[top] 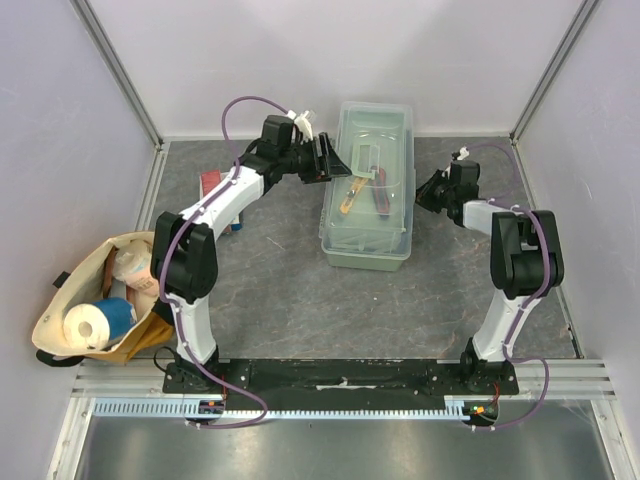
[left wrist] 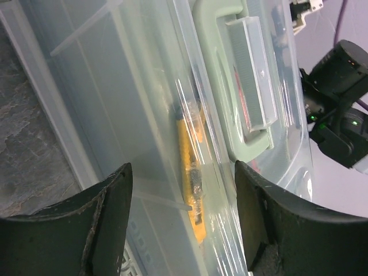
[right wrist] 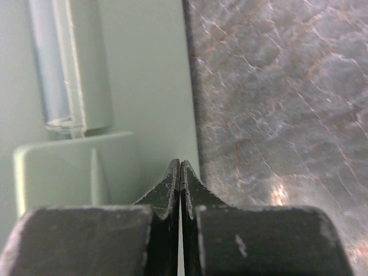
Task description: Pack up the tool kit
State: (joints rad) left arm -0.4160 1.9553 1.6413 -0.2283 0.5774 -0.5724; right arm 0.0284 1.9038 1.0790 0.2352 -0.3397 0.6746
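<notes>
Pale-green translucent plastic toolbox sat mid-rear on the grey bench, clear lid down; yellow knife and red-handled tool lay inside; I judged packing nearly done, latching perhaps left; left pincer gripped its left edge; right pincer pressed closed on nothing, right side.

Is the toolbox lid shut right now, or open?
Shut. The clear lid lies flat over the toolbox, its handle on top; the yellow knife shows through it. Latched or not: cannot tell.
</notes>
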